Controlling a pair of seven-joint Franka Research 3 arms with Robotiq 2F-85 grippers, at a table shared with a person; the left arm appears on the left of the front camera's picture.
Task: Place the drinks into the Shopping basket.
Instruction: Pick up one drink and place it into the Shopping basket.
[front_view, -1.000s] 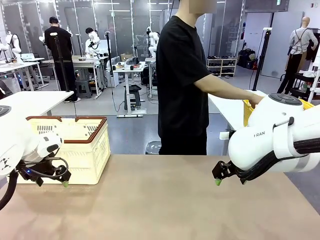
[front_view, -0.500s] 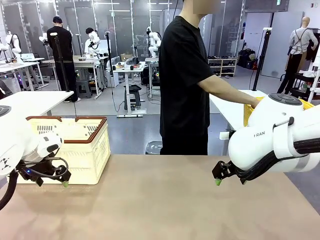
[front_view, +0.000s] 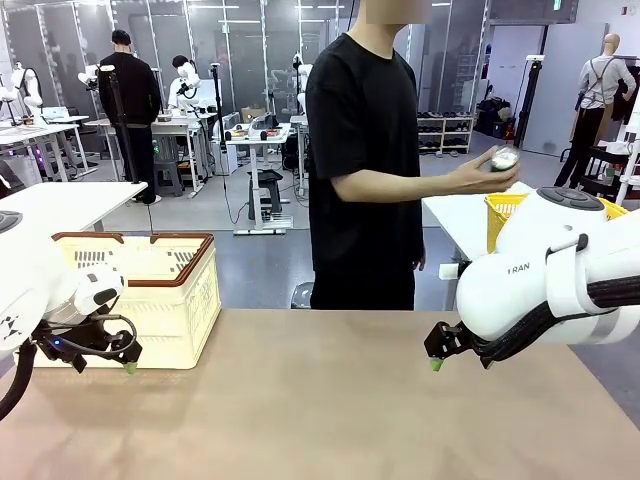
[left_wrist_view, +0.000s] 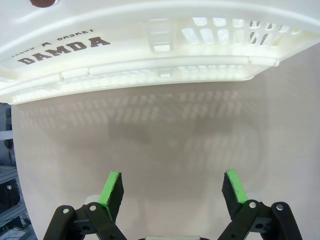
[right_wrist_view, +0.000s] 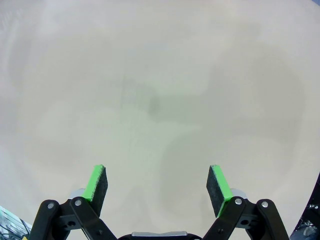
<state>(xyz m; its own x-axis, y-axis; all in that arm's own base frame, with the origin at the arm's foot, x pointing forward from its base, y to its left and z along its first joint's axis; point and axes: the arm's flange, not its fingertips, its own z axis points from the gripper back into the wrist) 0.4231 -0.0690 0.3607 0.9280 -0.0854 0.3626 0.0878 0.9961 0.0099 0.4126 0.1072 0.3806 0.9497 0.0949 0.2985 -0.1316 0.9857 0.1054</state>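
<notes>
Front view has the drink can (front_view: 505, 158) in the person's hand (front_view: 483, 173) at upper right and the Shopping basket (front_view: 170, 300) at left, so both wide-open, empty jaws should probably wait above the table (front_view: 330, 400).

Can (front_view: 506, 157) half-hidden in hand (front_view: 486, 174)

surface: table (front_view: 330, 400), tan | on it: shopping basket (front_view: 180, 310); far left

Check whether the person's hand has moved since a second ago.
Yes. The person's hand rose from down at the yellow basket to above it, now holding a can.
</notes>
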